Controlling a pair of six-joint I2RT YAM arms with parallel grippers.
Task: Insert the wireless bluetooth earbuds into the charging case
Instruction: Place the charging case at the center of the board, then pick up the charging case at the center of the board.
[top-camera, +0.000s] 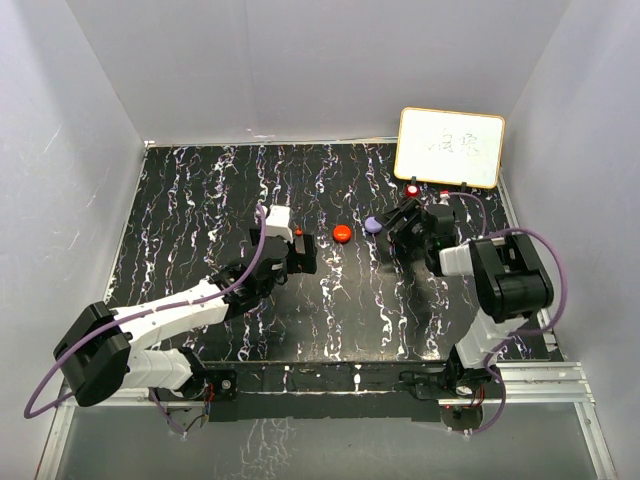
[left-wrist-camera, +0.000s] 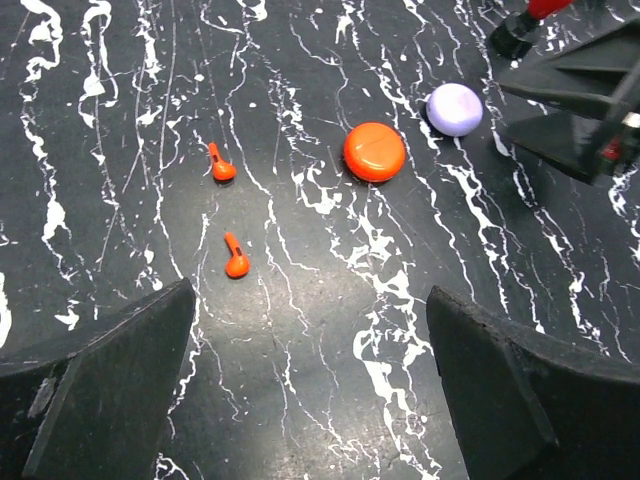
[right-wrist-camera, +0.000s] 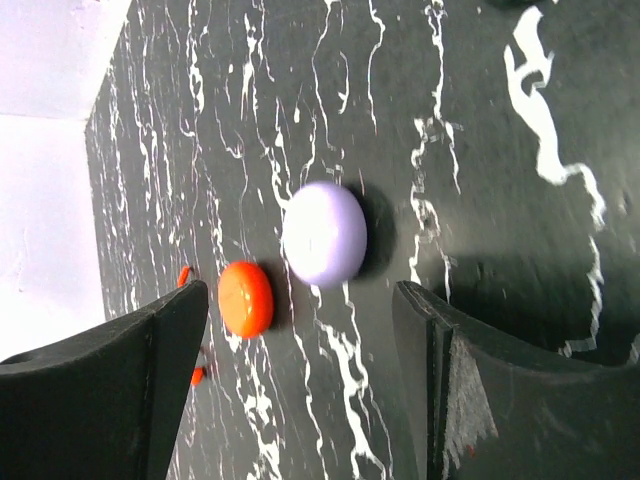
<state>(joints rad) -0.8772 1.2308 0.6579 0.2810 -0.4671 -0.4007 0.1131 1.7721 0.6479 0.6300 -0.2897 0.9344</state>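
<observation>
Red charging case (left-wrist-camera: 375, 152): flat on the worktop (top-camera: 200, 200), lid shut, contents not visible.
Purple charging case (left-wrist-camera: 455, 109): near the red one but not touching it, also shut, contents not visible.
Far red earbud (left-wrist-camera: 221, 163) and near red earbud (left-wrist-camera: 235, 257): loose on the worktop to one side of the red charging case, apart from each other, outside both cases.
Left claw (left-wrist-camera: 310, 300): fingers spread wide, nothing between them, above bare worktop near the earbuds.
Right claw (right-wrist-camera: 300, 300): fingers apart, empty; the purple charging case lies just ahead of its tips, untouched.
</observation>
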